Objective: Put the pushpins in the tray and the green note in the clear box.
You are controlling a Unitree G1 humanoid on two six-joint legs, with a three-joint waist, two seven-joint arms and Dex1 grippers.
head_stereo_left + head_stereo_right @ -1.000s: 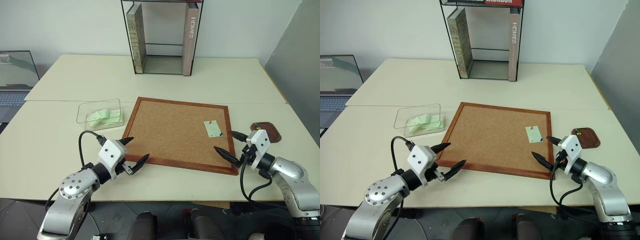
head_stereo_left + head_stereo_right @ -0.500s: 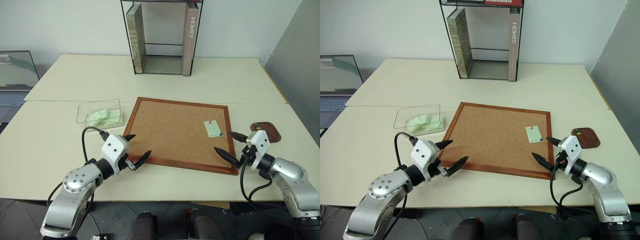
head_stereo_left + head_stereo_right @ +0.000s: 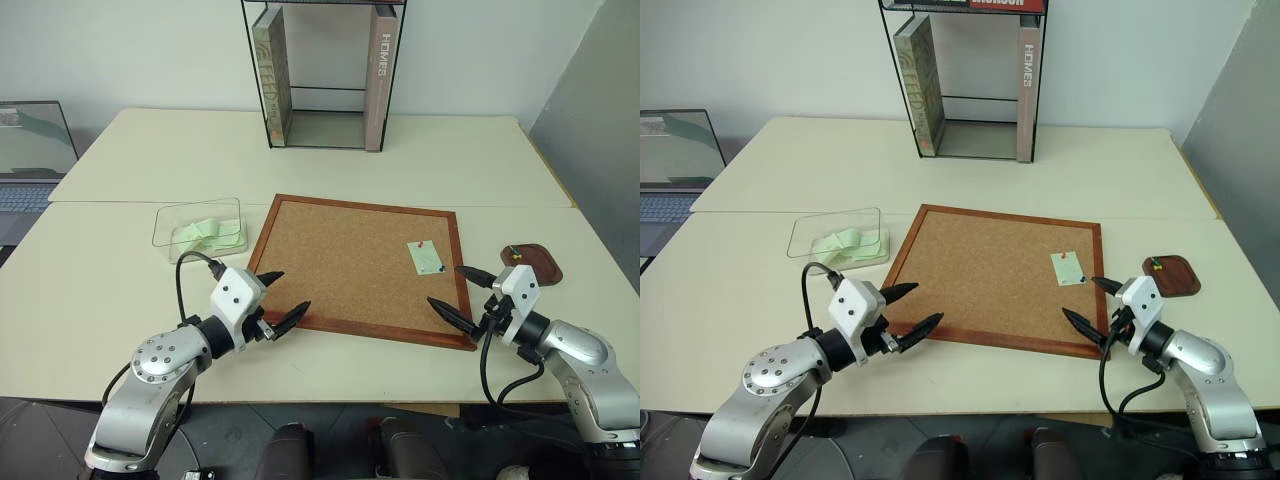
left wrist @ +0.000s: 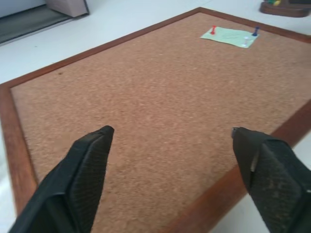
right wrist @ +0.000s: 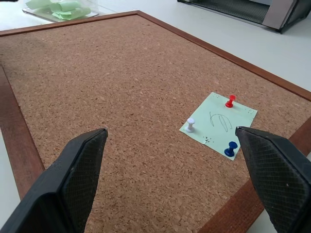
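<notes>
Right wrist view: our right gripper (image 5: 172, 160), jaws wide open, faces the note (image 5: 218, 124) pinned on the corkboard (image 5: 97, 77) just ahead; our open left gripper (image 3: 281, 301) sits farther off.

- A grey book (image 3: 380, 80) stands upright at the right side of the black wire stand (image 3: 322, 72); its spine reads "HOMES" in pale capital letters, running top to bottom.
- The book (image 3: 268, 75) at the left side of the stand carries spine lettering too faint to read.
</notes>
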